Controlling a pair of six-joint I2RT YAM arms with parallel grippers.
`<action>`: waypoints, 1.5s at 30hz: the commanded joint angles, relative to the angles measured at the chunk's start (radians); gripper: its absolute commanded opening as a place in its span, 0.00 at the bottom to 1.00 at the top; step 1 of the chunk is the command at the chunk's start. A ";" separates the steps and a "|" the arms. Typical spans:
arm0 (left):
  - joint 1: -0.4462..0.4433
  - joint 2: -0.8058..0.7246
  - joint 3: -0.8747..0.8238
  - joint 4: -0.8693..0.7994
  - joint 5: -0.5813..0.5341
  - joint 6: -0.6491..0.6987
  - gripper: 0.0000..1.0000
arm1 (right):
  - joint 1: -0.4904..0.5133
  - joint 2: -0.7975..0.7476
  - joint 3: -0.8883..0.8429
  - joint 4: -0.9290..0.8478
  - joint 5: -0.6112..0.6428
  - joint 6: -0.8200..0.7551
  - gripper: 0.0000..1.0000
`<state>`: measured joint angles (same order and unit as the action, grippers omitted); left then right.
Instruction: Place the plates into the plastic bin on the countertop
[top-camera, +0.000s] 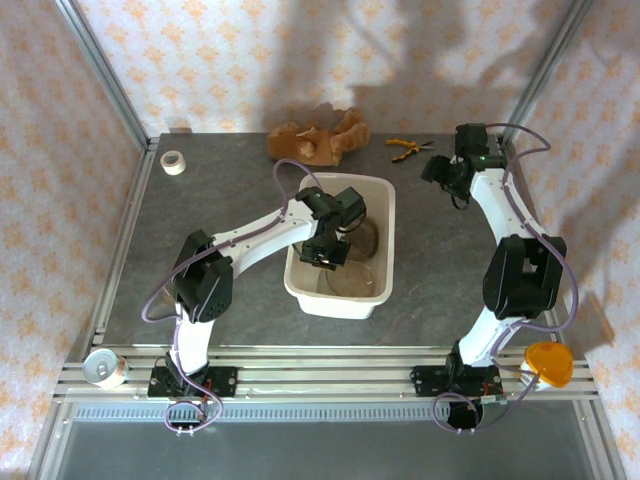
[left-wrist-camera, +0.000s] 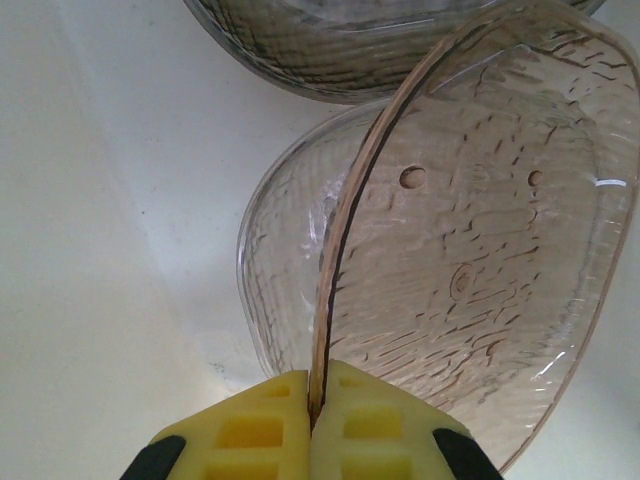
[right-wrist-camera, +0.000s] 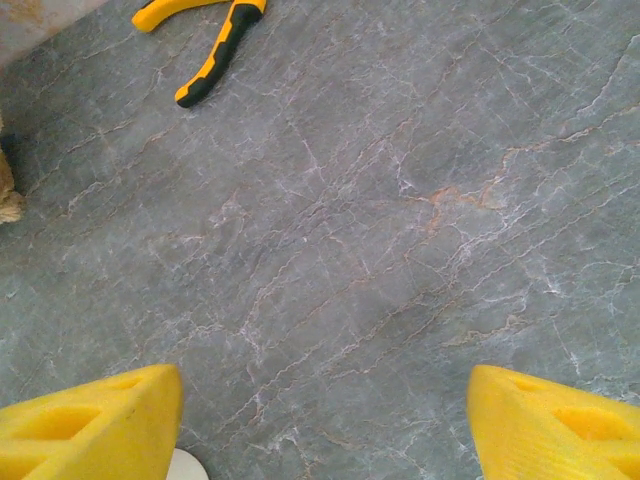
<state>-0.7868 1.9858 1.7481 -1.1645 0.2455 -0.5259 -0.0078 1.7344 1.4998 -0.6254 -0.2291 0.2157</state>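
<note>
One-handed: grips clear brown-tinted plate (left-wrist-camera: 480, 260) by rim with left claw (left-wrist-camera: 312, 390), on edge inside white plastic bin (left-wrist-camera: 90, 250) for release; right claw (right-wrist-camera: 325, 385) wide.

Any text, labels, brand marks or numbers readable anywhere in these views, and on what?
None readable.
The plastic bin, the plate, the pliers and the tape roll show no lettering.
The round tin on the near rail is too small to tell.

Overhead, left-wrist close-up: shared plastic bin (top-camera: 336, 300)
</note>
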 joint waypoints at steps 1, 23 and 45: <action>-0.012 0.016 0.036 -0.037 -0.034 -0.005 0.00 | -0.008 -0.002 -0.003 0.017 0.002 -0.015 0.75; -0.018 -0.027 -0.025 -0.096 -0.090 -0.052 0.34 | -0.014 0.008 -0.019 0.028 -0.007 -0.010 0.75; 0.010 -0.126 0.138 -0.112 -0.228 -0.073 0.41 | -0.014 -0.012 0.014 0.024 -0.004 0.000 0.75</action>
<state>-0.7952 1.9297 1.8240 -1.2446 0.0910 -0.5762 -0.0143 1.7390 1.4937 -0.6041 -0.2363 0.2092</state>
